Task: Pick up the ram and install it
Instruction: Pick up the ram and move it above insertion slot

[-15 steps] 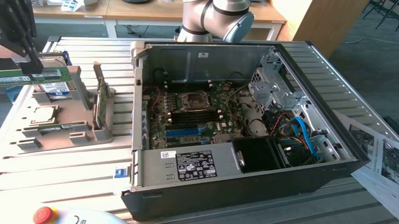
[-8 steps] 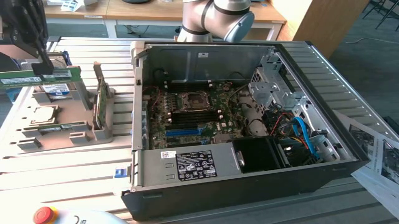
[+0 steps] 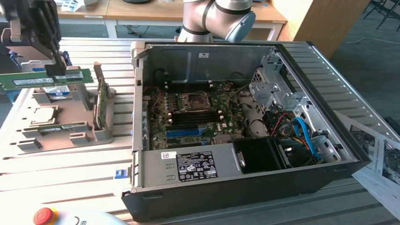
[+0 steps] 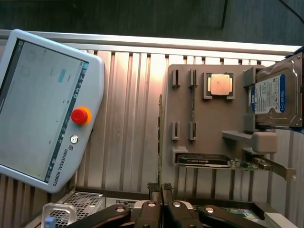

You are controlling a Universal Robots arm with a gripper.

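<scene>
Green ram (image 3: 31, 81) clamped horiz. in gripper (image 3: 61, 70).

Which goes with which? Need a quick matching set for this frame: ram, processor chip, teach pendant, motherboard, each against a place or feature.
Things:
1. ram
2. processor chip
3. teach pendant
4. motherboard

Place or feature:
A. inside the open computer case
B. lying flat in a recess of the tray
C. gripped by the end effector
D. carries a red button

Pairs: 1-C, 2-B, 3-D, 4-A
</scene>
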